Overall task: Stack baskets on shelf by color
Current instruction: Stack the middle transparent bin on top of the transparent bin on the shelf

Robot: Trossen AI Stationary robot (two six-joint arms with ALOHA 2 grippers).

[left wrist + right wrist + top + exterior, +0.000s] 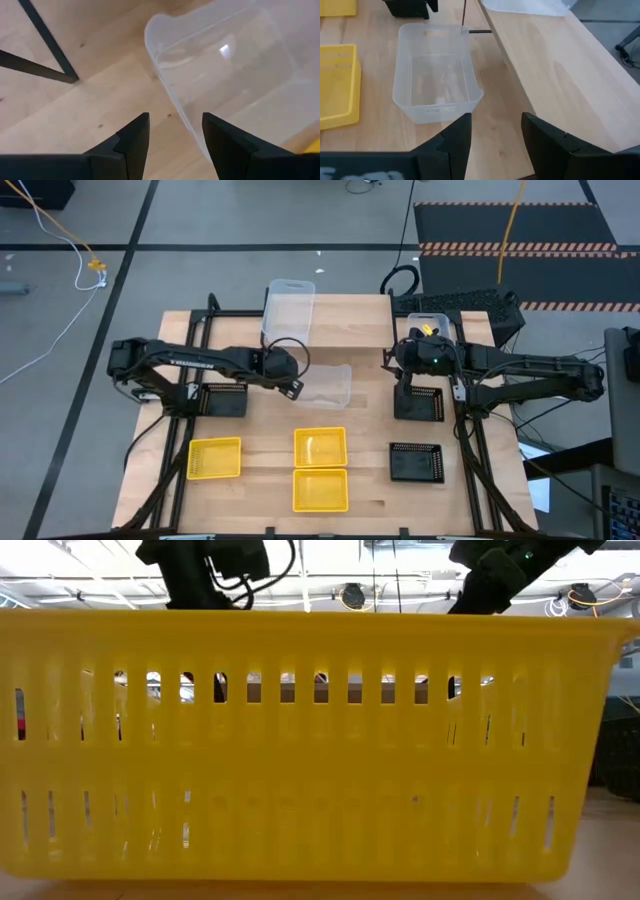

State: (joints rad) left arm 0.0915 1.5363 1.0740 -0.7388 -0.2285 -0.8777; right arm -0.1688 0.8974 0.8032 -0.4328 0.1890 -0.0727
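L gripper [173, 137] jaws apart, empty, over smooth wood w/ clear glossy round-cornered basket [225, 65] just ahead. R gripper [495, 135] also apart, empty, beside pale plank shelf [560, 70].

I see one basket [288, 308] on the shelf's [350, 315] left end; another [328, 386] lies on the table [260, 500] before it.

Dark jointed arms, looping black cables
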